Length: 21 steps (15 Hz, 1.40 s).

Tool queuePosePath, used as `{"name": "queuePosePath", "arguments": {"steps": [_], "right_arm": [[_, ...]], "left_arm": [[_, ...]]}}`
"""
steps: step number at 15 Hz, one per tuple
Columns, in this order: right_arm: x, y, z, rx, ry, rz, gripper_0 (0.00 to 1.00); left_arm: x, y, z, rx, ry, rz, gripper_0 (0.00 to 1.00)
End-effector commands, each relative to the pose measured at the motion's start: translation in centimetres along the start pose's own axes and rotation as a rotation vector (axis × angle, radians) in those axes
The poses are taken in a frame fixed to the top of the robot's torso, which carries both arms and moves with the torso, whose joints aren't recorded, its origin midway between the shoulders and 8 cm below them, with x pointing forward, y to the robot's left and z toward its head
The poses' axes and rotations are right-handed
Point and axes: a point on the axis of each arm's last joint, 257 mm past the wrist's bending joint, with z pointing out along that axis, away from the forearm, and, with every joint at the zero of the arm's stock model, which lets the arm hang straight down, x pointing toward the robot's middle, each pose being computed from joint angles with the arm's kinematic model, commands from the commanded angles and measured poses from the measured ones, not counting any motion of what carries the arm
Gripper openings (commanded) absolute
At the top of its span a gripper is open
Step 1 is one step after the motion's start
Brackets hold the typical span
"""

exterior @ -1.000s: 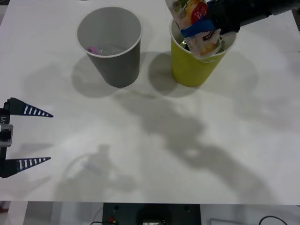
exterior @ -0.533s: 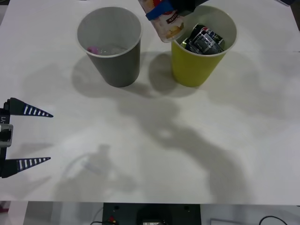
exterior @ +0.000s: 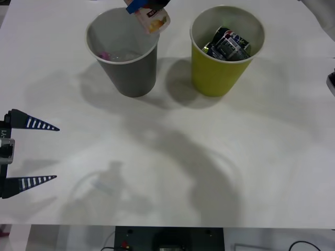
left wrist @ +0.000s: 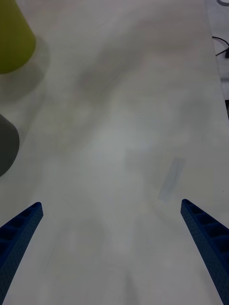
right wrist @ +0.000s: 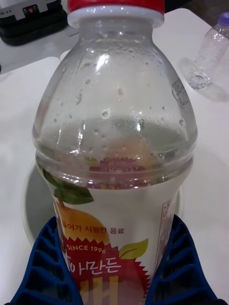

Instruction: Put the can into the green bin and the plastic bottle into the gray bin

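Observation:
The plastic bottle (exterior: pixel 152 15), clear with a red cap and an orange-yellow label, hangs tilted over the far rim of the gray bin (exterior: pixel 128 73). My right gripper (exterior: pixel 148 6) is shut on the bottle's labelled lower half. In the right wrist view the bottle (right wrist: pixel 114 143) stands between the blue fingers (right wrist: pixel 43 262), with the gray bin's pale inside (right wrist: pixel 33 205) below it. The can (exterior: pixel 229 45) lies inside the green bin (exterior: pixel 217 76). My left gripper (exterior: pixel 31 151) is open and holds nothing, parked above the table's left edge.
A clear pink-capped bottle (exterior: pixel 112 54) lies in the gray bin. The two bins stand side by side at the back of the white table (exterior: pixel 167 172). On another table behind, a clear purple-capped bottle (right wrist: pixel 206 55) stands.
My right gripper has carried the plastic bottle leftward, from over the green bin to over the gray bin. The can in the green bin is now uncovered. The left arm has not moved.

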Motion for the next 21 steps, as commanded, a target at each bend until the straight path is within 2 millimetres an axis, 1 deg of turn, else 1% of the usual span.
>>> {"name": "queuePosePath", "arguments": {"steps": [1,3,6,7,8,9,13,15,17,21], "right_arm": [[-1.0,0.3,1.8,0.005,-0.040,0.000,0.03],[-1.4,0.7,2.3,0.005,-0.054,-0.007,0.07],[-1.6,1.3,2.5,-0.008,-0.058,-0.004,0.19],[-1.6,1.4,2.5,-0.008,-0.055,-0.015,0.43],[-1.5,1.4,2.6,-0.011,-0.052,-0.014,0.81],[-1.4,1.5,2.6,-0.013,-0.050,-0.012,1.00],[-1.3,1.6,2.6,-0.020,-0.049,-0.006,1.00],[-1.3,1.1,2.2,-0.014,-0.050,0.003,1.00],[-0.8,0.5,1.1,-0.011,-0.033,0.002,1.00],[0.1,-0.3,-2.4,-0.020,-0.005,-0.007,1.00]], "left_arm": [[0.0,0.0,0.0,0.000,0.000,0.000,1.00],[0.0,0.0,0.0,0.000,0.000,0.000,1.00],[0.0,0.0,0.0,0.000,0.000,0.000,1.00],[0.0,0.0,0.0,0.000,0.000,0.000,1.00],[0.0,0.0,0.0,0.000,0.000,0.000,1.00],[0.0,0.0,0.0,0.000,0.000,0.000,1.00],[0.0,0.0,0.0,0.000,0.000,0.000,1.00],[0.0,0.0,0.0,0.000,0.000,0.000,1.00],[0.0,0.0,0.0,0.000,0.000,0.000,1.00],[0.0,0.0,0.0,0.000,0.000,0.000,1.00]]}}
